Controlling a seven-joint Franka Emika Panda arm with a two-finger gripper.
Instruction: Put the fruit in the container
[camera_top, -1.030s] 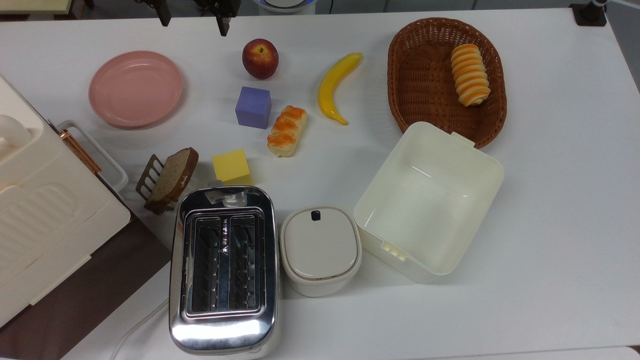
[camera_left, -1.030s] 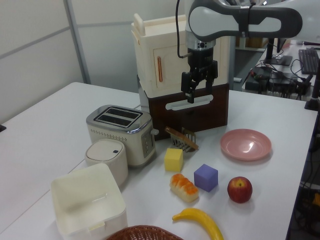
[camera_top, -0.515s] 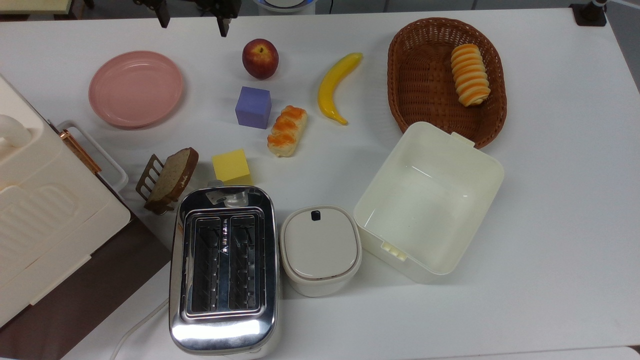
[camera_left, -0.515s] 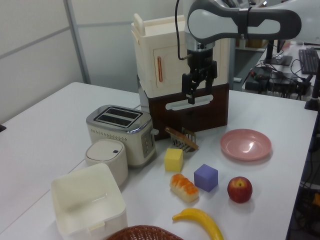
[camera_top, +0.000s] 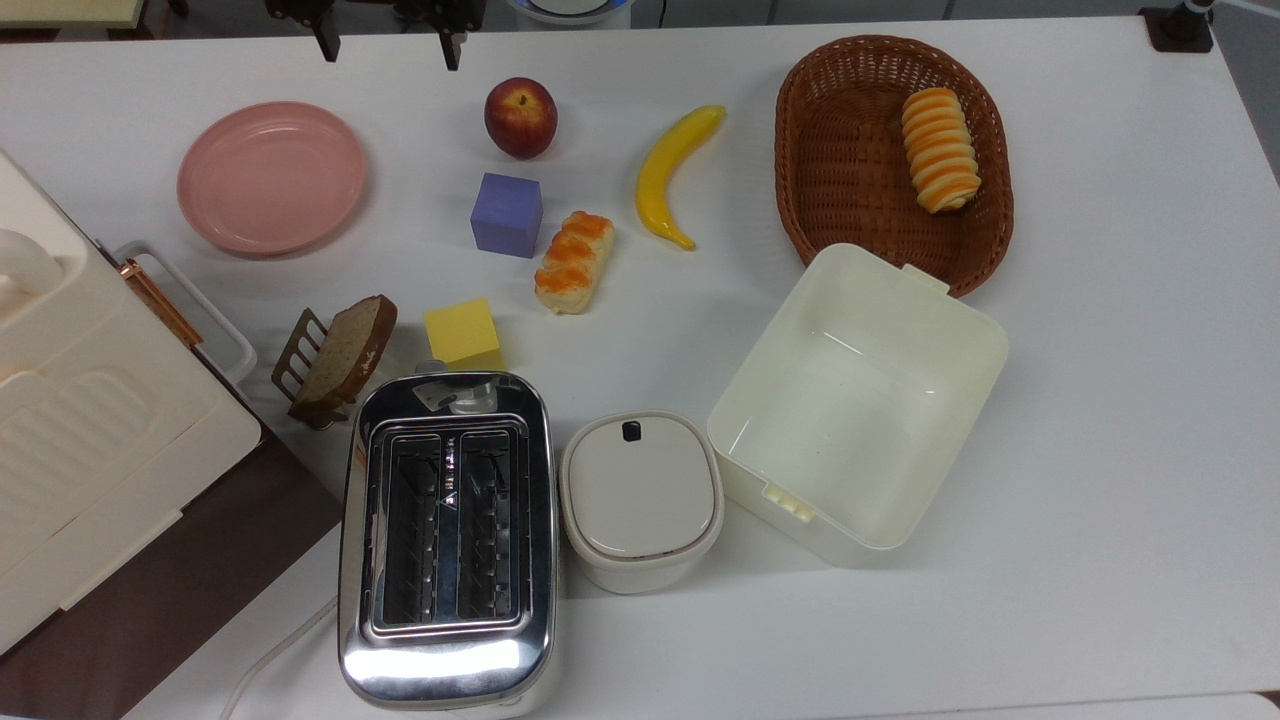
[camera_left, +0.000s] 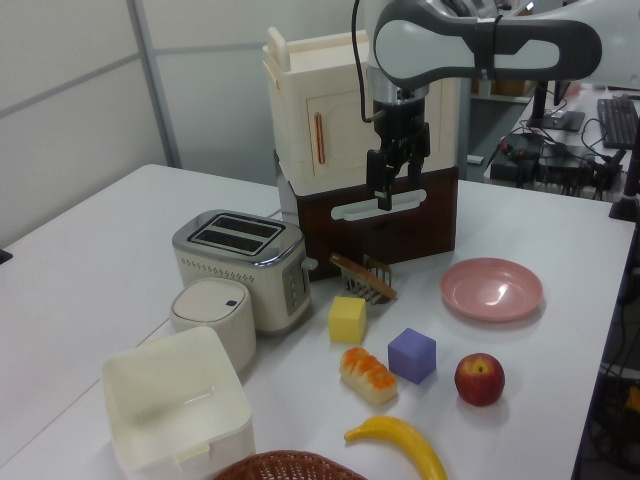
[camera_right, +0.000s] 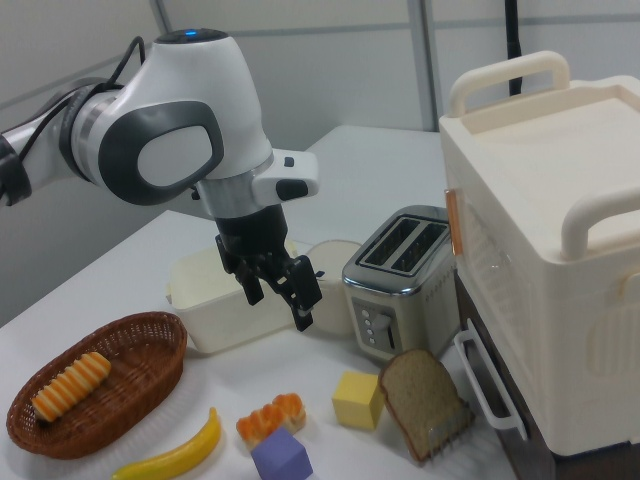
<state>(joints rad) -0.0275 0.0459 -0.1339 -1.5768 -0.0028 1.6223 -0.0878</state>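
The robot arm's pincer (camera_right: 280, 290) hangs in the air above the white bench (camera_top: 1100, 400), its two black fingers (camera_top: 322, 38) spread wide and holding nothing, touching nothing. In the top view the fingers show at the upper edge of the frame, left of centre. The apple (camera_top: 521, 117) (red with yellowish patches, stem up) sits on the bench in the upper middle of the top view, below and to the right of the fingers and well apart from them; a purple cube (camera_top: 507, 214) lies just below it and a banana (camera_top: 674, 175) to its right. The cream-white box (camera_top: 770, 370) stands open and empty at the centre right of the top view, just touching the wicker basket (camera_top: 830, 190) above it and next to a lidded white pot (camera_top: 640, 500) at its left. In the left view, the apple (camera_left: 479, 379) rests at the lower right, below a pink plate (camera_left: 493, 289).
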